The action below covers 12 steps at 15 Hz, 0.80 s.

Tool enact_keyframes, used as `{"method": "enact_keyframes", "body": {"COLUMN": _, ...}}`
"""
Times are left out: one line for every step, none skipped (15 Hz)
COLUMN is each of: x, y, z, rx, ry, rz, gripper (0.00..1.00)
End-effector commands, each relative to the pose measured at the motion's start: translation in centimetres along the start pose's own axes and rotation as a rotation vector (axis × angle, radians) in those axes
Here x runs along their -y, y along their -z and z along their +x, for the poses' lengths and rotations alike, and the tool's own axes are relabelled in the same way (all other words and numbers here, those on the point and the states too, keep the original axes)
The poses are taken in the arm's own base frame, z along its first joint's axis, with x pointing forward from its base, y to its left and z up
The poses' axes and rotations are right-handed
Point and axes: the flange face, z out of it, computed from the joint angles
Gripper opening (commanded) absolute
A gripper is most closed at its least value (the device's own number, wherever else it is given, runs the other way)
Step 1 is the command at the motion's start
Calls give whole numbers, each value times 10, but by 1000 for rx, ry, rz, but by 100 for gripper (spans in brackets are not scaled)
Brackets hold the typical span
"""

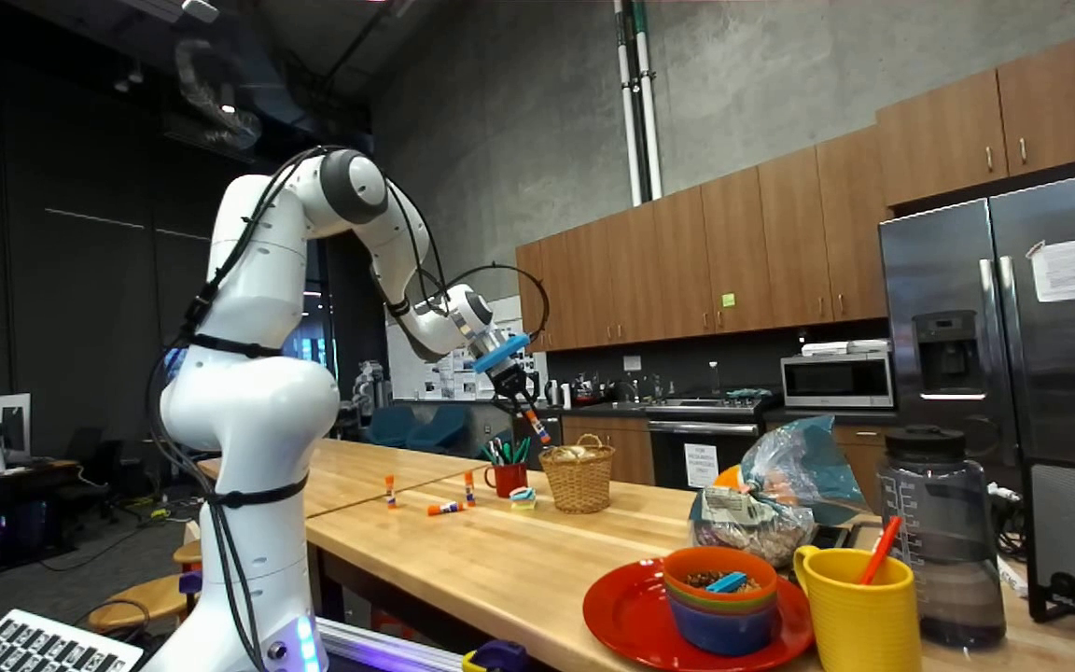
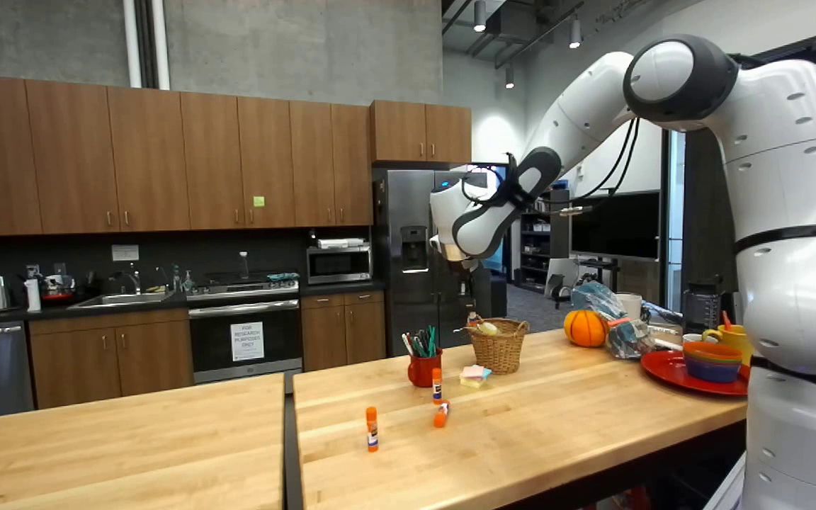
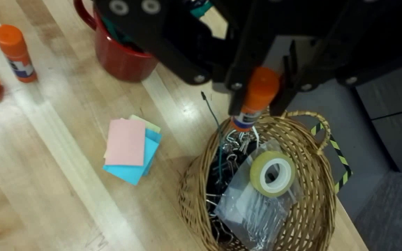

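An orange-capped glue stick point(image 3: 259, 89) is pinched between the fingers of my gripper point(image 3: 257, 108), tilted, its lower end past the fingertips. Below it in the wrist view is a wicker basket point(image 3: 321, 167) with binder clips, a clear plastic bag and a tape roll point(image 3: 258, 167). In an exterior view the gripper point(image 1: 526, 401) and glue stick point(image 1: 537, 427) hang just above the basket point(image 1: 578, 483). Elsewhere on the table point(image 2: 521, 418), two glue sticks stand upright point(image 2: 372, 428) point(image 2: 437, 386) and a third lies down point(image 2: 441, 414). From that side the wrist mostly hides the gripper.
Beside the basket are a red mug point(image 3: 124, 61) of pens and markers and a stack of sticky notes point(image 3: 126, 143). Further along stand a small pumpkin point(image 2: 585, 328), a plastic bag point(image 1: 761, 523), a red plate point(image 1: 617, 611) with stacked bowls, a yellow mug point(image 1: 864, 616) and a bottle point(image 1: 943, 551).
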Motion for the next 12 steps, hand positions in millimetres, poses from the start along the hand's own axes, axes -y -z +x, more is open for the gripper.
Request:
{"method": "enact_keyframes", "body": {"x": -5, "y": -11, "z": -2, "rx": 45, "ry": -48, "rz": -46, "gripper": 6}}
{"method": "enact_keyframes", "body": {"x": -3, "y": -16, "z": -2, "rx": 58, "ry": -55, "rz": -52, "gripper": 6}}
{"method": "enact_keyframes", "body": {"x": -1, "y": -21, "z": -2, "rx": 76, "ry": -60, "rz": -62, "gripper": 6}}
{"method": "enact_keyframes", "body": {"x": 2, "y": -25, "z": -2, "rx": 89, "ry": -61, "rz": -64, "gripper": 6}}
{"method": "enact_keyframes", "body": {"x": 6, "y": -30, "z": -1, "rx": 98, "ry": -60, "rz": -62, "gripper": 6}}
{"method": "enact_keyframes", "body": {"x": 10, "y": -35, "z": 0, "rx": 108, "ry": -61, "rz": -61, "gripper": 6}}
{"method": "enact_keyframes", "body": {"x": 13, "y": -39, "z": 0, "rx": 116, "ry": -62, "rz": -57, "gripper": 6}}
{"method": "enact_keyframes", "body": {"x": 17, "y": -42, "z": 0, "rx": 124, "ry": -68, "rz": -50, "gripper": 30}}
{"method": "enact_keyframes", "body": {"x": 19, "y": -45, "z": 1, "rx": 129, "ry": -71, "rz": -45, "gripper": 48}}
{"method": "enact_keyframes", "body": {"x": 20, "y": -47, "z": 0, "rx": 132, "ry": -78, "rz": -42, "gripper": 53}}
{"method": "enact_keyframes", "body": {"x": 21, "y": -48, "z": 0, "rx": 134, "ry": -86, "rz": -41, "gripper": 58}}
{"method": "enact_keyframes", "body": {"x": 21, "y": -47, "z": -1, "rx": 132, "ry": -93, "rz": -38, "gripper": 64}}
